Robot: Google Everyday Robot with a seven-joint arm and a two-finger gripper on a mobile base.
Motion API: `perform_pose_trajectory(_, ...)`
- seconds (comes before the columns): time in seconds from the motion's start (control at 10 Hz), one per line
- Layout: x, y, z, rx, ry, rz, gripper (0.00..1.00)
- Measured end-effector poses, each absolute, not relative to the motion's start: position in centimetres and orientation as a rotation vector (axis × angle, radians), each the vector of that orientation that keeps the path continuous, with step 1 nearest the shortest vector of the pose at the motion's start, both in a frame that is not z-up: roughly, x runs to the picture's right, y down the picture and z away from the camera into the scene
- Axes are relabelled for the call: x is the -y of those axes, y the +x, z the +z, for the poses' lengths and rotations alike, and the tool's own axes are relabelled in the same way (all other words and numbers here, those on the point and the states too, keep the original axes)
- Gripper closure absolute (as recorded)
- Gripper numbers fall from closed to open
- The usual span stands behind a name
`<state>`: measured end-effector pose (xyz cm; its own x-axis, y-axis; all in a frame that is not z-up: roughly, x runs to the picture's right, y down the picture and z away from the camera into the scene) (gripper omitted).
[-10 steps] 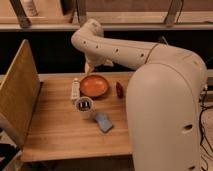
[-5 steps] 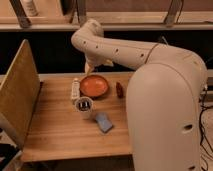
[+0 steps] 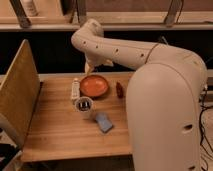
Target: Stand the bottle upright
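The bottle [image 3: 75, 90] is slim and cream-white. It lies on its side on the wooden table [image 3: 55, 130], just left of the orange bowl [image 3: 94, 86], with its long axis pointing away from the camera. My gripper [image 3: 90, 68] hangs at the end of the white arm [image 3: 115, 50]. It is above the far rim of the bowl, slightly right of and behind the bottle, and apart from it.
A white cup [image 3: 84, 106] with dark contents stands in front of the bottle. A blue sponge [image 3: 104, 122] lies nearer the camera. A small dark red bottle-like object [image 3: 119, 90] is right of the bowl. A wooden board [image 3: 19, 95] stands at the table's left edge. A white bottle [image 3: 31, 7] sits on the shelf behind.
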<state>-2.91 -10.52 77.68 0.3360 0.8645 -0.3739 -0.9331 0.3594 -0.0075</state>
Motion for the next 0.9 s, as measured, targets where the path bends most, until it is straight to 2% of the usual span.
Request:
perform_pose_trajectory(0.2, 11.2, -3.4, 77.5, -0.325, -0.224, 1.164, 0.20)
perform_pose_trajectory(0.5, 14.7, -11.9, 77.4, -0.260, -0.196, 0.984, 0.20)
perform_pose_trajectory(0.9, 16.2, -15.4, 81.8, -0.358, -0.186, 0.991, 0.20)
